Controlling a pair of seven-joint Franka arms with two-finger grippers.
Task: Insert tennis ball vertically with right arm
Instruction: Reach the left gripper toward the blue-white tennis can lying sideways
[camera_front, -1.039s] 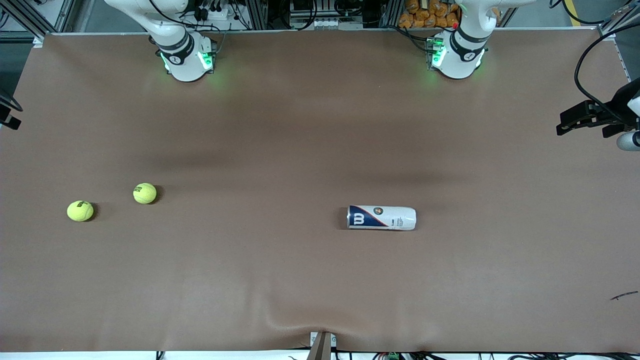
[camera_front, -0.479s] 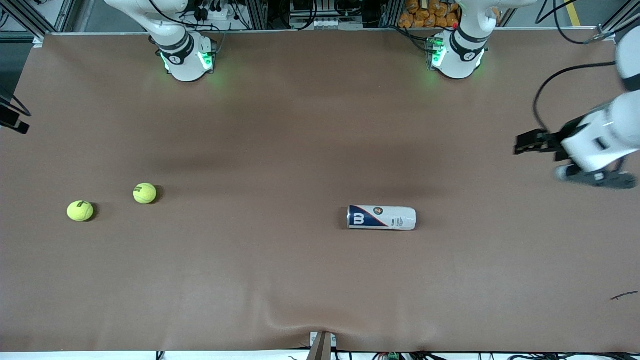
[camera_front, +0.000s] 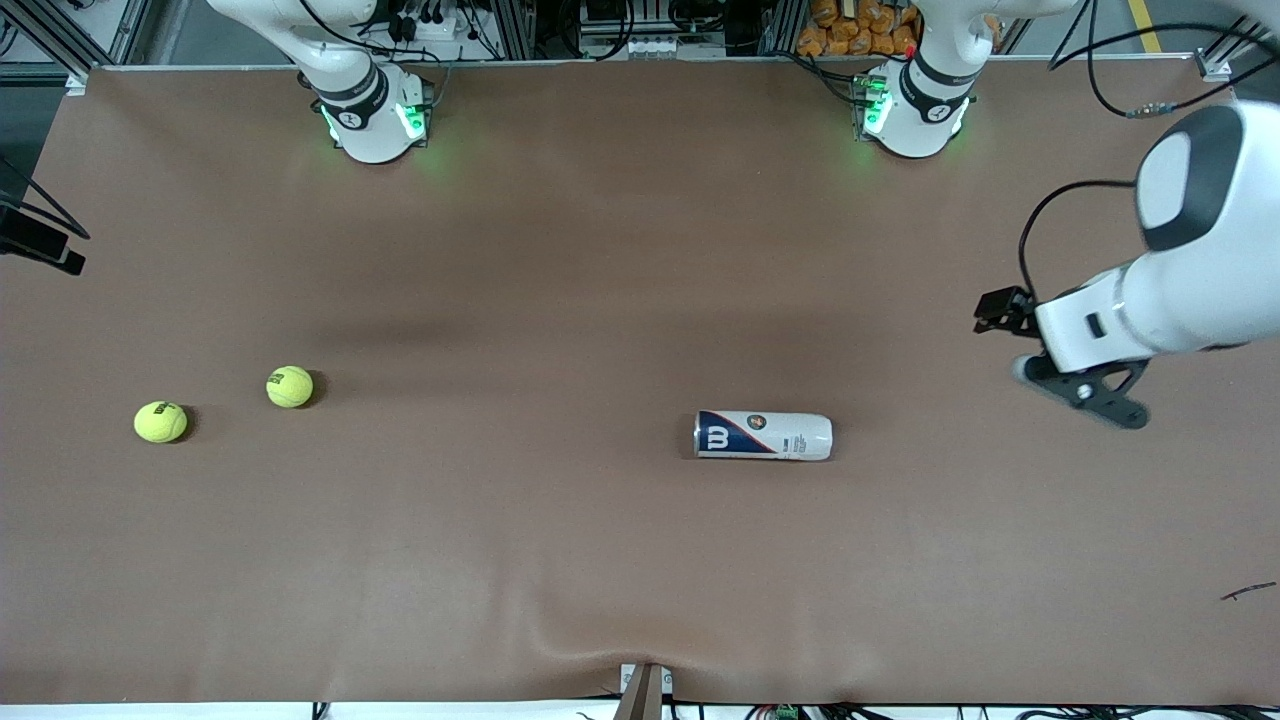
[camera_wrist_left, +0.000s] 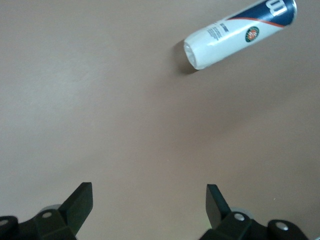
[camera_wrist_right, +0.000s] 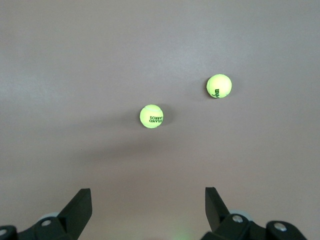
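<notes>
Your two tennis balls sit on the brown table (camera_front: 620, 560) toward the right arm's end: one tennis ball (camera_front: 290, 387) lies well apart from the can, and the second tennis ball (camera_front: 160, 422) rests near the first, slightly nearer the front camera and closer to the table's end. The can (camera_front: 763, 436), white with a navy band and a W logo, lies on its side near the table's middle, its white end pointing toward the left arm's end. Your right gripper (camera_wrist_right: 148, 212) is barely caught at the front view's edge; its wrist view shows the jaws spread wide, empty, high over the table with both balls below it. Your left gripper (camera_wrist_left: 149, 212) hangs over bare table at the left arm's end, well apart from the can, jaws spread and empty.
</notes>
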